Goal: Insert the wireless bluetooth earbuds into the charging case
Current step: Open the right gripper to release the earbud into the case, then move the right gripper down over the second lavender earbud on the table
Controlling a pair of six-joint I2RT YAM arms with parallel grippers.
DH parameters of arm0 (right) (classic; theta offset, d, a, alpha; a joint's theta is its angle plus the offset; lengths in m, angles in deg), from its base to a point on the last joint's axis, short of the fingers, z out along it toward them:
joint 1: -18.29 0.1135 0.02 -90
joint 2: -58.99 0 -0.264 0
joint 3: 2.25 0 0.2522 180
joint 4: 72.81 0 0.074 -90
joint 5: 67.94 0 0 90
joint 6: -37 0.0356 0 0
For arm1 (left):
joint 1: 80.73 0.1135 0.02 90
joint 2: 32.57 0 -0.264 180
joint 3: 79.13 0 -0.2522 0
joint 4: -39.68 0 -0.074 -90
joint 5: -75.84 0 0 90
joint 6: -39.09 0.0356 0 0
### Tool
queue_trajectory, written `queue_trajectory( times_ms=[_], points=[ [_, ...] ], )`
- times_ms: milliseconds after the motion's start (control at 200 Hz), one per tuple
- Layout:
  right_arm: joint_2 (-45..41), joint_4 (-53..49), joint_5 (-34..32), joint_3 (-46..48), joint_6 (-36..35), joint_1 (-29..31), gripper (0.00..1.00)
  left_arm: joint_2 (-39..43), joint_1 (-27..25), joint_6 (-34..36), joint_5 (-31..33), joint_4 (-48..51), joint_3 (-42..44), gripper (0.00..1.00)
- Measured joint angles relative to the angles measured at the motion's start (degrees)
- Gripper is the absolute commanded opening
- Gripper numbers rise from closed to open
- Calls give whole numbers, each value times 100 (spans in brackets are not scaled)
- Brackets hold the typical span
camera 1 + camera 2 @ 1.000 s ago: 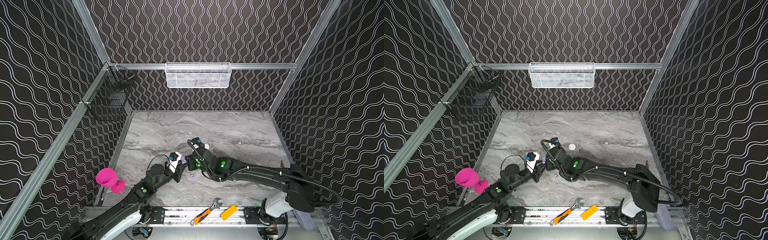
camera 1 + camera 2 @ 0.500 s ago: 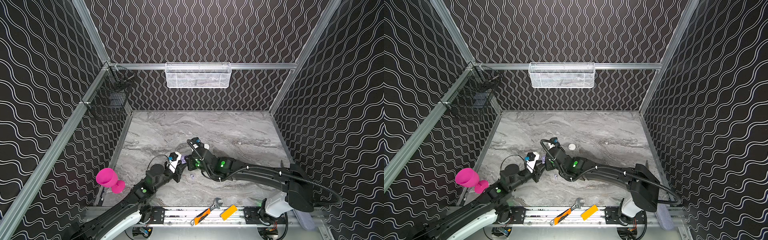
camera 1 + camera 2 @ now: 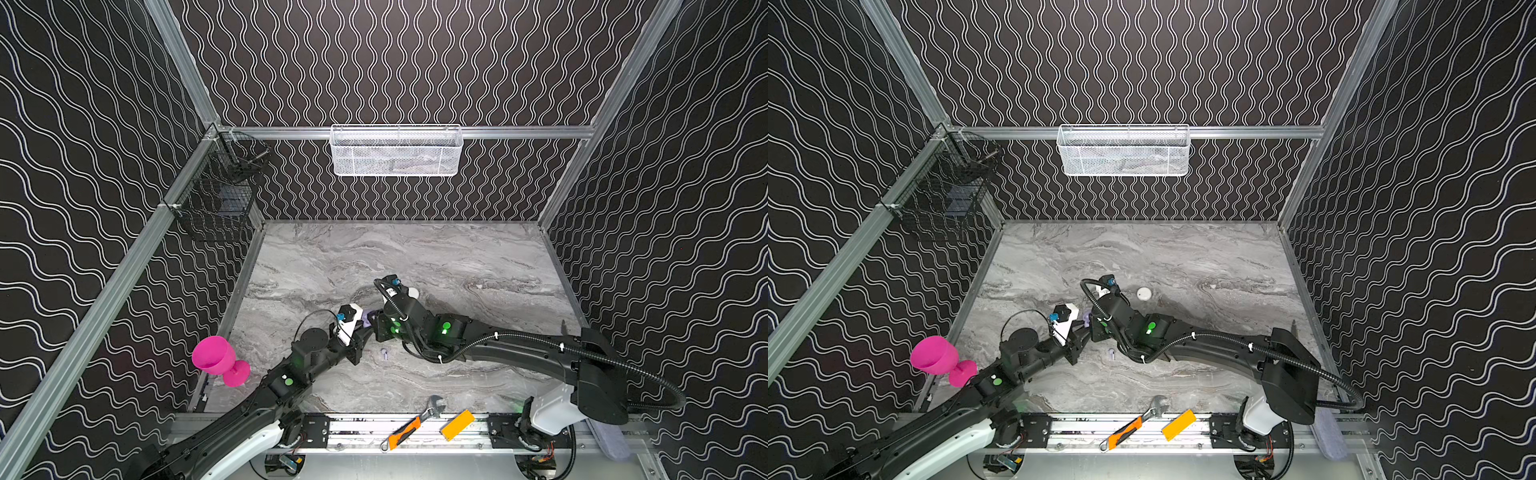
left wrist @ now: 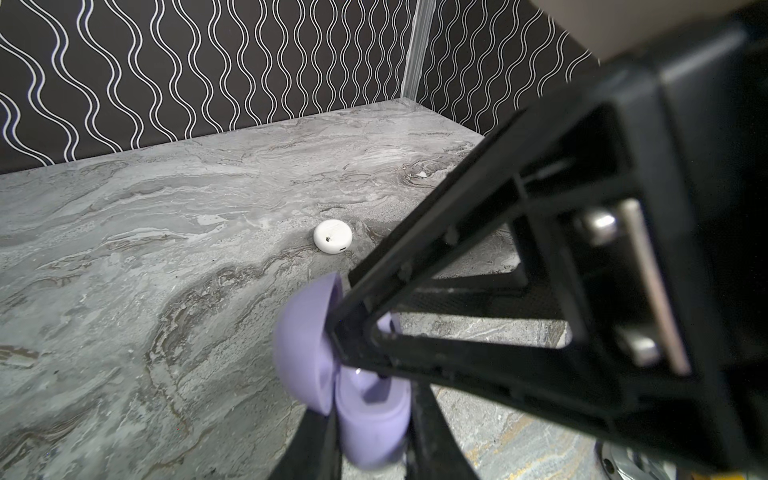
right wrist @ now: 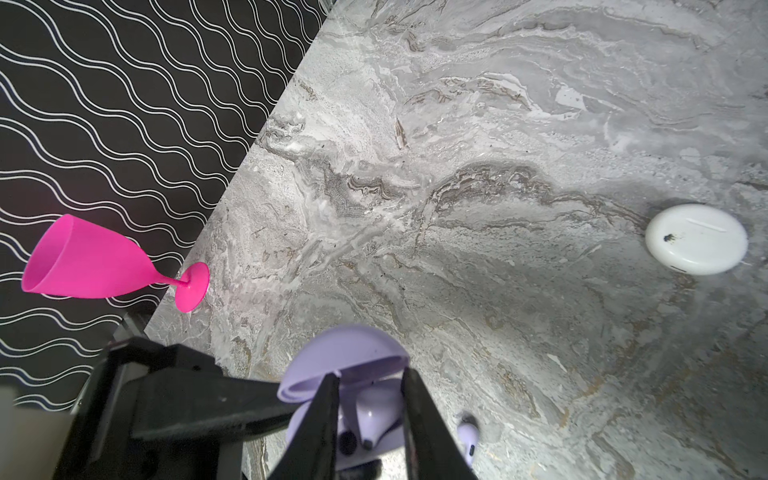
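In both top views the case [image 3: 367, 319] shows only as a lavender sliver where the two tools meet. The left gripper [image 3: 362, 332] comes at it from the front-left and the right gripper [image 3: 375, 323] from the right. A loose earbud [image 3: 384, 354] lies on the table [image 3: 415, 257] well below the case, on its front-right side and nearer the right arm. The white case [image 3: 1143, 294] sits shut behind and to the right of the case, well apart from it. How either tool's jaws stand cannot be read from these views.

In the left wrist view the case is seen open with its lid [image 4: 303, 345] tipped up. Its base [image 4: 374, 415] is clamped between the left gripper's fingers [image 4: 316, 453]. Most of the interior is covered by the right gripper's black frame.

In the right wrist view the right gripper's jaws are set narrowly apart, straddling an earbud [image 5: 374, 415] inside the case. Its long axis runs along the fingers, tapered end toward the wrist. Whether the pads press it or stand clear cannot be told, nor whether it is fully seated. A dark empty socket [image 5: 347, 442] is made out beside it. The loose earbud [image 5: 467, 438] lies on the table well below the case, past one finger, so the next pick is judged a long reach down for the right arm.
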State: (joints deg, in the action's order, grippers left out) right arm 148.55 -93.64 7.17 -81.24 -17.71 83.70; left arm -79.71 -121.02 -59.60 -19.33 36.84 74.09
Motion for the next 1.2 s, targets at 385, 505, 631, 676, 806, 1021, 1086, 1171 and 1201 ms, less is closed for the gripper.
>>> queue_trajectory(
  times_ms=[385, 505, 631, 676, 806, 1021, 1086, 1171, 1201],
  points=[
    [-138, -127, -90, -48, -37, 0, 42, 9, 0, 0, 2, -46, 0, 8],
    [-188, -170, -136, -61, -42, -13, 42, 15, 0, 0, 2, -46, 0, 7],
    [-256, -232, -201, -70, -66, -20, 42, 26, 0, 0, 2, -46, 0, 8],
    [-278, -284, -243, -76, -66, -20, 42, 28, 0, 0, 2, -46, 0, 8],
    [-343, -509, -358, -79, -57, -35, 42, 33, 0, 0, 2, -46, 0, 8],
    [-632, -811, -466, 223, 44, -96, 42, 17, 0, 2, 2, -46, 0, 8],
    [-662, -955, -476, 297, 131, -96, 42, 28, 0, 2, 2, -46, 0, 8],
    [-669, -1051, -468, 389, 190, -96, 42, 28, 0, 2, 2, -46, 0, 7],
    [-669, -1075, -463, 428, 219, -96, 42, 28, 0, 2, 2, -46, 0, 7]
  ],
)
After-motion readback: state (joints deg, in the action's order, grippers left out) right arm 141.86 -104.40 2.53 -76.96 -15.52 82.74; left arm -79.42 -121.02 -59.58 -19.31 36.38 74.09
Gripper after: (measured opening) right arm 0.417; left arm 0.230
